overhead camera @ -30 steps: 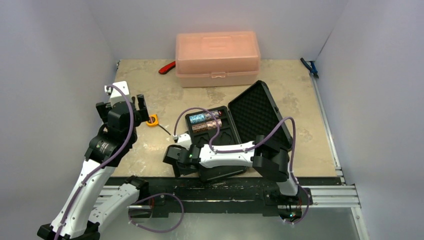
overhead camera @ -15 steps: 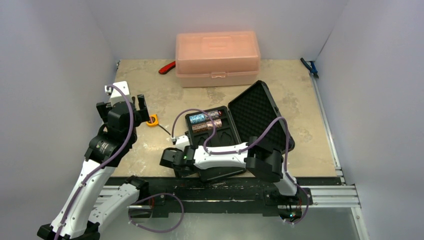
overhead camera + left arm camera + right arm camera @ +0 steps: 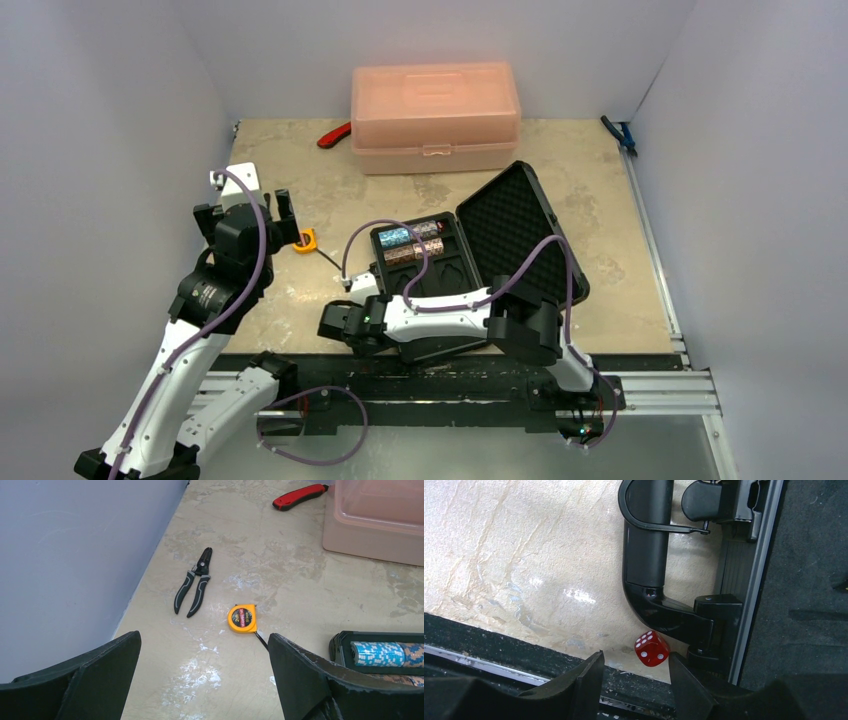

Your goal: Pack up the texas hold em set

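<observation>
Small red die [image 3: 652, 648] lies by the black briefcase handle [image 3: 644, 545]. I see my right fingers [image 3: 584, 685] part-open astride it, not clamped. My left fingers [image 3: 310, 680] are wide apart and empty.

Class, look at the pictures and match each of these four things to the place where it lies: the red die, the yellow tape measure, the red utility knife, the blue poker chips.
Things:
1. red die
2. yellow tape measure
3. red utility knife
4. blue poker chips

Places:
A. in a slot of the open black case
B. just left of the pink box, near the back wall
C. next to the black-handled pliers
D. beside the case handle, at the near edge

Pairs: 1-D, 2-C, 3-B, 4-A
</observation>
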Controlling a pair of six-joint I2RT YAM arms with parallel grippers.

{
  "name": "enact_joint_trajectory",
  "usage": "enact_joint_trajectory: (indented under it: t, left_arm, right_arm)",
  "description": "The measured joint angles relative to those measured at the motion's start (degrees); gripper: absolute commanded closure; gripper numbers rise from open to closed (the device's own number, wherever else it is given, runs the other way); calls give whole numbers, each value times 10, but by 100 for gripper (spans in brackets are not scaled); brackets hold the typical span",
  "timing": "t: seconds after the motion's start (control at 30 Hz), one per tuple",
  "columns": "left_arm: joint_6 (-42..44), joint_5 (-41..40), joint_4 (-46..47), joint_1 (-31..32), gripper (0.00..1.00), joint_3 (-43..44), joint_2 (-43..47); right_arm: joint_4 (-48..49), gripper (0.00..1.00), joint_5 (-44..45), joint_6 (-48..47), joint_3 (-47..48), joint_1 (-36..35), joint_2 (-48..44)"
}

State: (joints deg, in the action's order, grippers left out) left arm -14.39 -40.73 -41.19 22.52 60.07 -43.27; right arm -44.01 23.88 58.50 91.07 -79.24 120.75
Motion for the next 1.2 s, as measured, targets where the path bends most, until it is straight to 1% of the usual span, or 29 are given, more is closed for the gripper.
enact_joint_trajectory:
  t: [0.37,0.47,0.57,0.8,0.9,1.0,1.2]
  left_arm:
    - [0,1,0,0,1,0,0]
    - [0,1,0,0,1,0,0]
    - [0,3,0,0,1,0,0]
    - [0,5,0,0,1,0,-1]
    - [0,6,0,0,1,0,-1]
    - [0,7,0,0,1,0,0]
    - [0,7,0,0,1,0,0]
  right_arm:
    - [-3,47,11,5,0,-2,1]
    - [-3,50,17,6,0,-3,3]
    - [2,56,28,6,0,-5,8]
    - [17,57,47,-6,12,-1,20]
    - [18,60,50,-8,14,0,22]
    - [19,60,50,-10,17,0,24]
    - [16,56,51,-10,18,0,25]
